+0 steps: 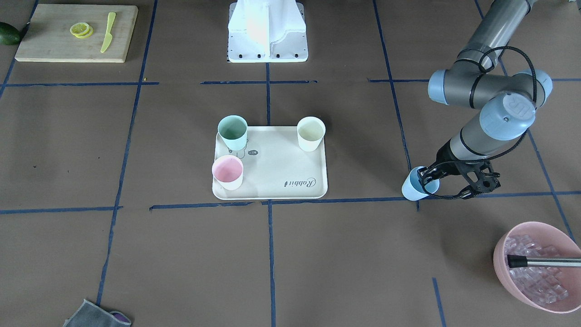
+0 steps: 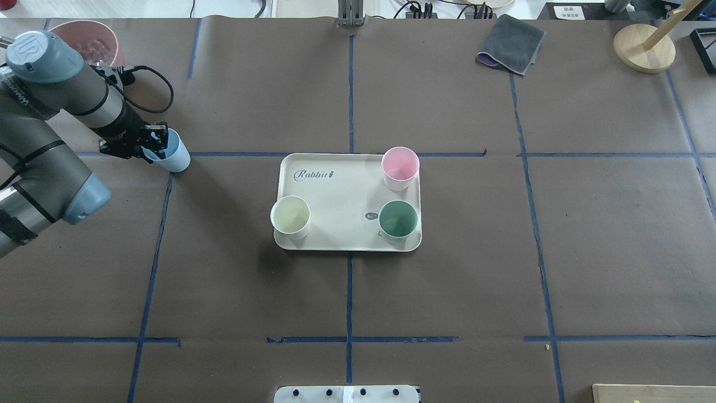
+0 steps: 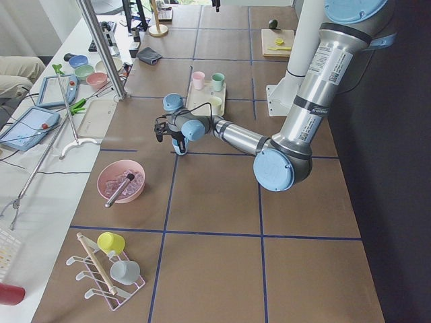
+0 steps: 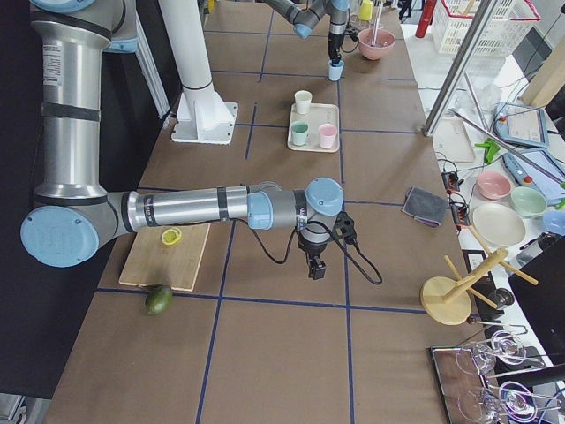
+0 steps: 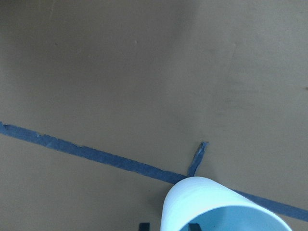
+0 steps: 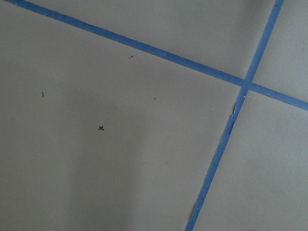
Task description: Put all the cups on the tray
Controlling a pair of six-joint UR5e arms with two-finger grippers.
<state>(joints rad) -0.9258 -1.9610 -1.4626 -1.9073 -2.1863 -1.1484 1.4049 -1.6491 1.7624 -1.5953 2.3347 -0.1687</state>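
The cream tray [image 1: 277,179] [image 2: 335,190] lies mid-table. On it stand the mint green cup [image 1: 232,131] [image 2: 397,220], the pale yellow cup [image 1: 311,133] [image 2: 290,217] and the pink cup [image 1: 227,171] [image 2: 400,167]. My left gripper [image 1: 429,178] [image 2: 158,146] is closing on the rim of the light blue cup [image 1: 415,186] [image 2: 174,154] [image 5: 226,207], one finger inside and one outside. The cup stands upright on a tape crossing, well off the tray. My right gripper [image 4: 315,265] is open above the table.
A large pink bowl [image 1: 501,254] [image 2: 112,42] of clear cubes with a metal muddler stands beyond the left arm. A wooden cutting board [image 1: 54,43] with lemon slices and a knife, a grey cloth [image 2: 510,43] and a wooden stand [image 2: 643,47] sit at the table's edges.
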